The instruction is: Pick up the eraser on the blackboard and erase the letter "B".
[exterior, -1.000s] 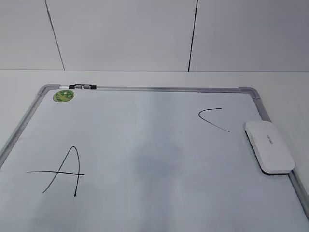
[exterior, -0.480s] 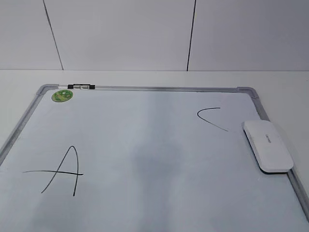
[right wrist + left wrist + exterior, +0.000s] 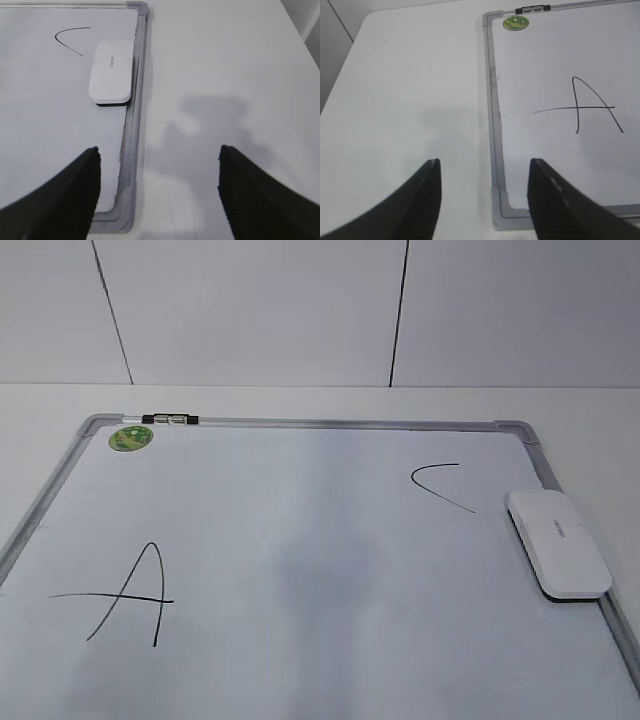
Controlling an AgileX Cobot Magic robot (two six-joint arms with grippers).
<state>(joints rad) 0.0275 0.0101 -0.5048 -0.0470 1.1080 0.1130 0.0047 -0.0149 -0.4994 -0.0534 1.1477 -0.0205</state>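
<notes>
Only fingers of the two grippers show. The left gripper has two matte black fingers, ribbed and tapering to blunt, rounded tips. The right gripper has black fingers with a finely ribbed, textured inner surface.

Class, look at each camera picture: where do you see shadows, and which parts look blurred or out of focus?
Exterior view: a faint grey shadow lies mid-board on the blackboard; the letters are sharp. Left wrist view: the left gripper fingers are dark and soft-edged, and a dim shadow lies on the table. Right wrist view: a clear arm-shaped shadow falls right of the eraser; the right gripper is blurred.
</notes>
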